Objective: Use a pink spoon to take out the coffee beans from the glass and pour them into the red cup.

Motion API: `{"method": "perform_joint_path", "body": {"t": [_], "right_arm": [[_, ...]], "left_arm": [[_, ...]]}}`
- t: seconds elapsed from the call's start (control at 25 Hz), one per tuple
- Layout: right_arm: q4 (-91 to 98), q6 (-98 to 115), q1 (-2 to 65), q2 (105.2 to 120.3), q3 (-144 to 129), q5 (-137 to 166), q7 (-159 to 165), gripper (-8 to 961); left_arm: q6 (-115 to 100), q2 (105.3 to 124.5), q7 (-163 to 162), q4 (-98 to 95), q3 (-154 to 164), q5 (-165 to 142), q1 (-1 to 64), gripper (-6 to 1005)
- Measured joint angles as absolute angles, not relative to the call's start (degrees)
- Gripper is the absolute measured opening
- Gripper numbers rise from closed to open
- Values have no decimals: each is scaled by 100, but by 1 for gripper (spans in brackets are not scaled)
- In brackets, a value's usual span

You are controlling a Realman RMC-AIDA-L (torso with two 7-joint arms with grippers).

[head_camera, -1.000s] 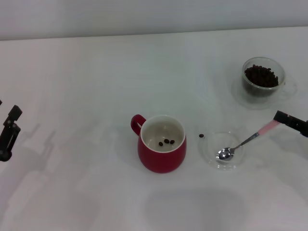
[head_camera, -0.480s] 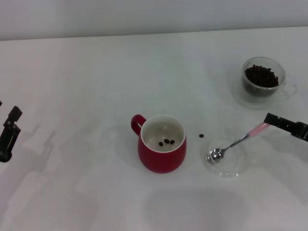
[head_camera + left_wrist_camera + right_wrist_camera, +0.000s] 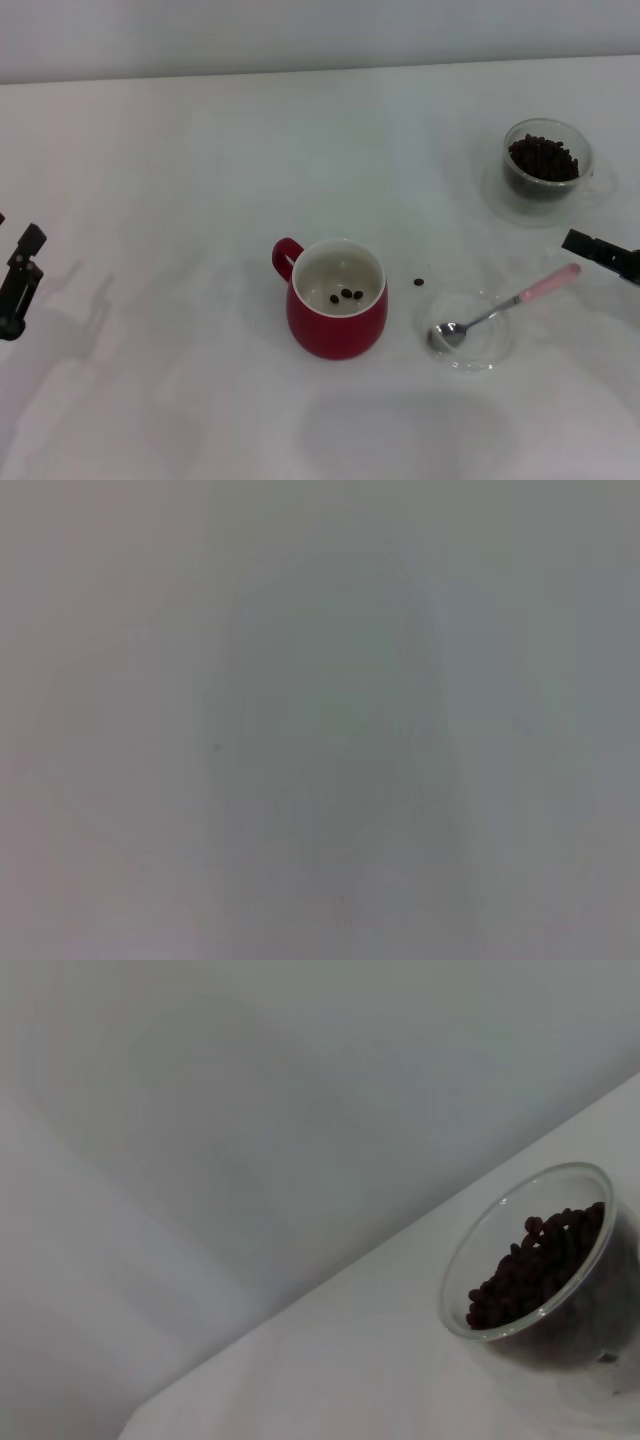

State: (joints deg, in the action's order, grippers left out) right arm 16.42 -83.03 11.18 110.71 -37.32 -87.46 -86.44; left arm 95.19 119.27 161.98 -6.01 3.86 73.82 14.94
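Observation:
The red cup (image 3: pixel 338 310) stands mid-table with three coffee beans (image 3: pixel 346 295) on its white bottom. The pink spoon (image 3: pixel 505 302) lies free, its metal bowl resting in a shallow clear saucer (image 3: pixel 488 350) to the right of the cup and its pink handle end pointing to the far right. My right gripper (image 3: pixel 600 252) is at the right edge, just beyond the handle end and apart from it, open and empty. The glass (image 3: pixel 546 165), full of coffee beans (image 3: pixel 530 1265), stands at the far right. My left gripper (image 3: pixel 20 278) is parked at the left edge.
One loose bean (image 3: pixel 419 282) lies on the white table (image 3: pixel 200 180) between the cup and the saucer. The left wrist view shows only blank surface.
The right gripper has let go of the spoon and drawn back to the right. The spoon's bowl has settled into the saucer and its handle has dropped to the table.

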Motion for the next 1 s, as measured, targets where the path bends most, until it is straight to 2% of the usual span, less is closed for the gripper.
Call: {"method": "perform_joint_path", "body": {"t": [0.2,0.48,0.68,0.88,1.0], "right_arm": [[1681,-8456,1056,11017,-3448,-8777,-8647,311],[1858,-8484,1071,10921,-2659,-8780,-8914,308],[2258,-8339,1079,10997,-1981,-8784,-9387,306],[2291,-8253,1141,11000,-915,-8789,-10311,306],[2254,-8115,1238,11083,-151,-8789,-11035,307]], "left_arm": [[9547,11927,16198,-599,387,7382,1468,414],[9550,11927,16198,-618,387,7410,1470,414],[9407,11924,16198,-597,387,7652,1506,413],[9316,11945,16198,-515,387,8089,1509,413],[9281,11945,16198,-334,387,8340,1512,415]]}}
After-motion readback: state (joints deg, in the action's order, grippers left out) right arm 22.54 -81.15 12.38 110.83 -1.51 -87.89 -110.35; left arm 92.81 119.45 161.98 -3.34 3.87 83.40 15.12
